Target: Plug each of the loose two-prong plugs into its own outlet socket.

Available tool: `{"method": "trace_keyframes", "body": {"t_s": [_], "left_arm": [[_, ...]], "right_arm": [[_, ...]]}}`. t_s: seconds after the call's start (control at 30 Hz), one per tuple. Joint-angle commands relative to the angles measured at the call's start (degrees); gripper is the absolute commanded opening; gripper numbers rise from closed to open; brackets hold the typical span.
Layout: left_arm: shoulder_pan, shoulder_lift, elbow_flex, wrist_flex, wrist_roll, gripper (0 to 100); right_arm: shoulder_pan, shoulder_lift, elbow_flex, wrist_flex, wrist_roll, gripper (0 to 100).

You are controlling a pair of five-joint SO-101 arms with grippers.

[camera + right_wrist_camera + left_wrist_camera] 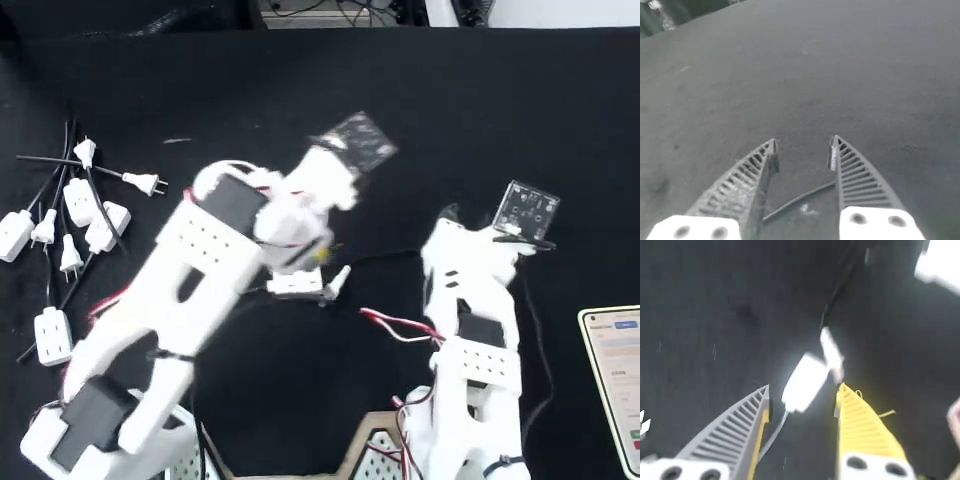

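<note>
**While the left end effector (pixel 802 387) is moving well above a socket block (pixel 296 284), a plug (pixel 831 352) is lying at its far end**

As the left wrist view is showing it, the left end effector is standing partly open and gripping nothing. Its grey finger (pixel 742 422) and its yellow finger (pixel 860 417) are both in the air above the white socket block, which is showing between them. Neither finger is touching the block. The white plug is lying tilted right at the block's far end, its black cord (pixel 837 295) trailing away over the table (pixel 480 100). I cannot tell whether its prongs are sitting in the slots.

The right end effector (pixel 802 145) is also hanging open and holding nothing, over bare table with a thin cord (pixel 800 200) crossing beneath it. The remaining plugs and sockets (pixel 70 225) are lying bunched well apart, on the left arm's side of the table.

The step in hand is looking like the mating of this one plug with this one socket. The next move is probably calling for the left fingers to come down, close on the block and brace it. The plug is then needing its tilt corrected, its prongs lined up with the slots, and a straight push in.
</note>
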Motion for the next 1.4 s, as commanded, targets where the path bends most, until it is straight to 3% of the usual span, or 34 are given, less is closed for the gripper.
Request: {"method": "trace_keyframes", "body": {"t_s": [0.0, 0.13, 0.27, 0.5, 0.7, 1.0, 1.2, 1.37], "left_arm": [[-8.3, -1.6, 4.6, 6.1, -3.2, 22], [-18.1, -0.2, 17.8, -2.1, -2.8, 22], [-22.8, -0.4, 27.6, -12.7, 0.4, 22], [-23.0, -0.4, 41.3, -33.4, 14.8, 22], [-22.9, -0.4, 50.9, -48.5, 21.1, 22], [-23.3, -0.4, 51.6, -49.9, 24.3, 22], [-23.3, -0.3, 51.6, -49.9, 24.3, 22], [-23.4, -0.3, 51.6, -49.9, 24.3, 22]], "right_arm": [[-4.3, 0.0, -2.9, 0.3, 2.1, 16.7], [-9.8, 0.0, -2.9, 1.7, 7.6, 16.7], [-15.4, 0.0, -2.9, 5.0, 10.5, 16.6], [-23.0, 0.2, -3.0, 9.3, 10.5, 16.6], [-28.3, 0.4, -2.5, 10.6, 7.1, 16.6], [-28.0, 11.7, -8.1, 11.3, 3.2, 16.9], [-27.1, 27.1, -21.5, 22.8, -0.5, 16.9], [-27.7, 33.1, -26.1, 26.4, -2.8, 17.0]]}}
